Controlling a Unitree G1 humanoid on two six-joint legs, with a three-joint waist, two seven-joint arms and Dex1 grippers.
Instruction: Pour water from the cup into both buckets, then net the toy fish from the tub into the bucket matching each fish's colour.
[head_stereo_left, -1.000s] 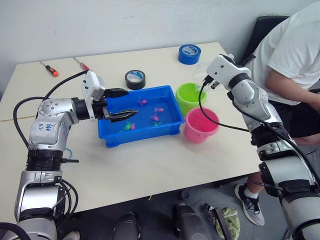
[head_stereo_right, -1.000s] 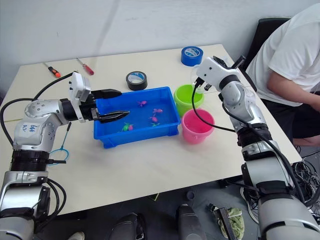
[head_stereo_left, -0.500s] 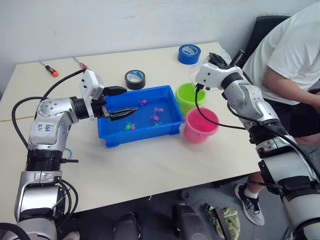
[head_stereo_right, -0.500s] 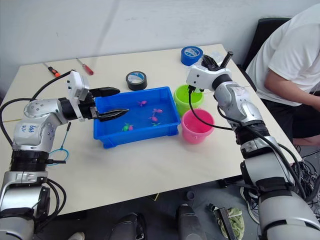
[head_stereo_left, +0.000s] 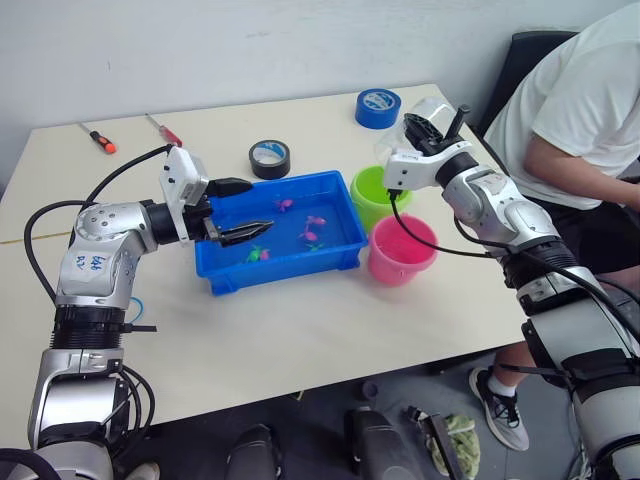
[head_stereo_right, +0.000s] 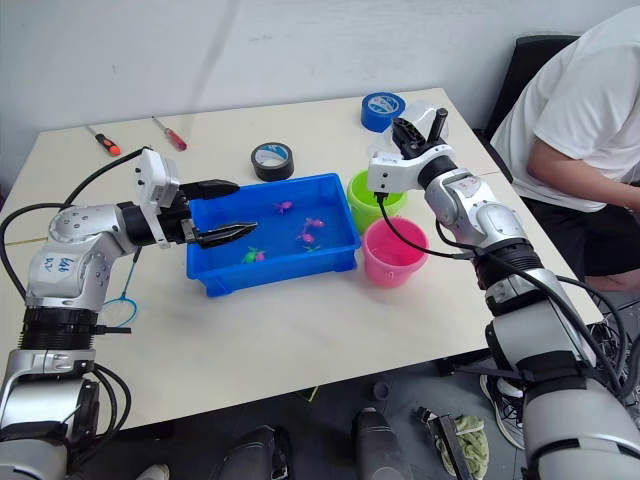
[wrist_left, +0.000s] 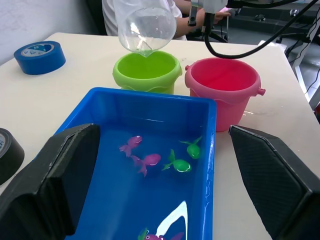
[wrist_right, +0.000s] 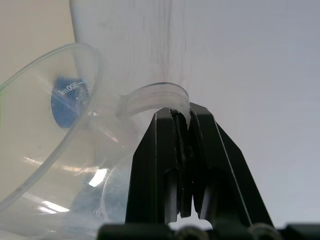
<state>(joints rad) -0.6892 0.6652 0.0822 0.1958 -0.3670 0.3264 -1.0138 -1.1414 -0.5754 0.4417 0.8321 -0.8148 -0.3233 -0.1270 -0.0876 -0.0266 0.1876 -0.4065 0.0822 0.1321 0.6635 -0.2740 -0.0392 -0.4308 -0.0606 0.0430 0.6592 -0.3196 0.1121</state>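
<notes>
Now, cup: the clear cup (wrist_left: 145, 26) is tipped on its side above the green bucket (wrist_left: 146, 71), its lip pointing down at the bucket's mouth.
Right gripper: the right gripper (wrist_right: 181, 131) is clamped on the cup's handle, fingers pressed together around it; in the head views it hangs over the far right part of the table (head_stereo_left: 300, 330).
Left gripper: the left gripper (head_stereo_left: 238, 208) is spread wide, one finger over the tub's far left rim and one over the water, holding nothing.
Tub: the blue tub (head_stereo_left: 225, 271) sits mid-table, just left of both buckets.
Buckets: the green bucket stands at the tub's far right corner; the pink bucket (head_stereo_left: 402, 250) stands just nearer, touching or almost touching the green one.
Fish: several pink fish (wrist_left: 146, 161) and green fish (wrist_left: 180, 165) lie in the tub, clustered towards its right half; one green fish (wrist_left: 192, 148) lies close to the near wall.
Net: a light-blue hoop (head_stereo_right: 118, 308) on a thin black stick lies on the table near the left arm, partly hidden by it.
Tapes: a black tape roll (head_stereo_left: 270, 158) lies just beyond the tub; a blue roll (head_stereo_left: 378, 107) lies farther right, beyond the green bucket.
Screwdrivers: two screwdrivers (head_stereo_left: 98, 137) lie at the far left of the table.
Person: a person in a white shirt (head_stereo_left: 575, 100) sits at the right edge.
</notes>
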